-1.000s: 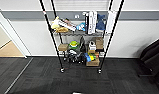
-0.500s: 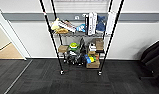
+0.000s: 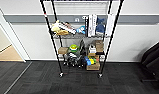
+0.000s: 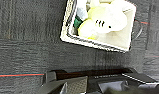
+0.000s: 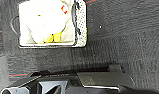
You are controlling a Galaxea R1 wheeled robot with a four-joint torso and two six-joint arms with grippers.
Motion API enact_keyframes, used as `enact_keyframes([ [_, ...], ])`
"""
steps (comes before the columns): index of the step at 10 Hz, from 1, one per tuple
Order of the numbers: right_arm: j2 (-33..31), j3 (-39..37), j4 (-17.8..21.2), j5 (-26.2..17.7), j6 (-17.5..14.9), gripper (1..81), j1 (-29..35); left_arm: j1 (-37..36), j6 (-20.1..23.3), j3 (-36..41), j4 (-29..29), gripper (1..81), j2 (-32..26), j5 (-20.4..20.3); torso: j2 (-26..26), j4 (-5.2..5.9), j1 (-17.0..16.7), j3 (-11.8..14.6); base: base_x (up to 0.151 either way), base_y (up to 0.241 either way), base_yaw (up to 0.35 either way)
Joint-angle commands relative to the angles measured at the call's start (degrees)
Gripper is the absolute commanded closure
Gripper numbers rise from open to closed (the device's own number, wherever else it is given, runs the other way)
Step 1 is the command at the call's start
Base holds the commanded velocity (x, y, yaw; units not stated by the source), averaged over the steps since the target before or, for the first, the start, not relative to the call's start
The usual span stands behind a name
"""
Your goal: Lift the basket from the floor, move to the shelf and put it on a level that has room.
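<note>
Still unlifted: basket (image 4: 98,26) of plush toys on floor (image 4: 25,50), shelf (image 3: 80,37) ahead. Jaws open. Uneven lift could spill toys.

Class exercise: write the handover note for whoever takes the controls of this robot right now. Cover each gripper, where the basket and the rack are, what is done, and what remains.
Left gripper: above the carpet, holding nothing that I can see; fingers open.
Right gripper: same, fingers open.
The rectangular cream woven basket with white cloth lining sits on the dark grey carpet floor, with pale plush toys inside.
The tall black wire rack stands ahead against the wall; its middle and lower tiers are crowded with books, toys and cardboard boxes. Its top wire tier looks bare as far as it shows.
Done: nothing yet; basket not lifted.
Left: grasp and lift, drive to the rack, place it.
</note>
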Motion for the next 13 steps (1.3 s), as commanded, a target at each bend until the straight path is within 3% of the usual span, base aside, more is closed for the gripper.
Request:
enact_keyframes([
  [1,-1.06,0.24,1.53,-3.53,0.07,1.0,5.26,-5.60,0.03,0.05,-1.29,1.0,-1.18,4.83,-5.53,0.00,3.56,-4.19,0.000,0.000,0.000],
  [4,-0.98,0.24,1.79,-5.02,0.07,1.0,7.46,-7.09,-0.05,-0.04,-1.38,1.0,-0.74,4.92,-11.02,0.00,7.06,-8.65,0.000,0.000,0.000],
  [5,-0.98,0.24,1.88,-5.46,0.07,1.0,8.52,-7.97,-0.05,-0.04,-1.47,1.0,-0.65,4.92,-13.01,0.00,8.30,-5.51,0.000,0.000,0.000],
  [8,0.25,-0.37,3.02,-7.74,0.07,1.0,12.04,-10.17,-0.66,-0.99,-1.73,1.0,0.13,5.01,-18.10,0.00,11.60,-7.45,0.000,0.000,0.000],
  [13,4.91,-6.70,2.94,-8.63,-0.02,1.0,13.35,-12.19,-1.20,-10.50,-1.38,1.0,5.68,7.21,-27.81,0.00,17.70,-7.54,0.000,0.000,0.000],
])
